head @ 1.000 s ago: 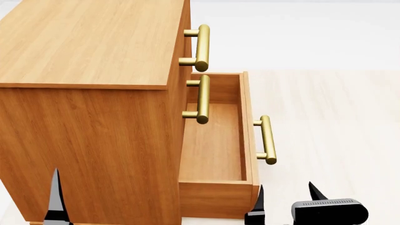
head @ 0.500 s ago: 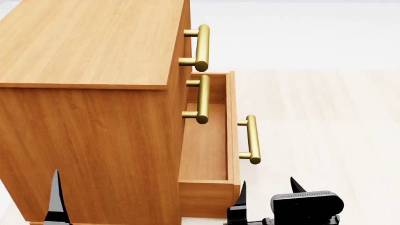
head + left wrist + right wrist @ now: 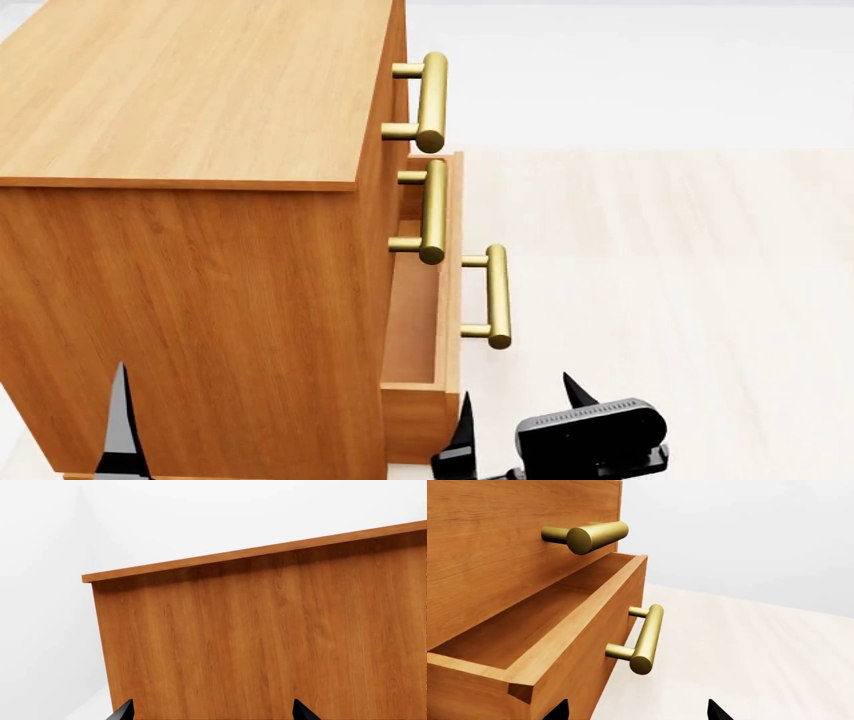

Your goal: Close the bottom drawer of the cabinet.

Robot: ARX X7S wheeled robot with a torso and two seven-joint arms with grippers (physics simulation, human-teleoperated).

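Note:
The cabinet (image 3: 200, 250) stands at the left, with its side wall filling the left wrist view (image 3: 267, 640). The bottom drawer (image 3: 437, 300) sticks out a short way, its brass handle (image 3: 497, 297) pointing right. In the right wrist view the drawer (image 3: 594, 595) is still partly open, and its handle (image 3: 646, 639) is just ahead of the jaws. My right gripper (image 3: 518, 392) is open and empty. Its left finger (image 3: 463, 430) is close against the near end of the drawer front. My left gripper (image 3: 212, 711) is open and empty, facing the cabinet's side.
The two upper drawers are shut, with the top handle (image 3: 430, 100) and the middle handle (image 3: 433, 212) jutting out above the bottom drawer. The middle handle also shows in the right wrist view (image 3: 587, 536). Pale wooden floor (image 3: 694, 300) extends to the right.
The bottom drawer has slid left into the cabinet, from well open to slightly open. My right gripper has moved left with the drawer front. The left arm has not moved.

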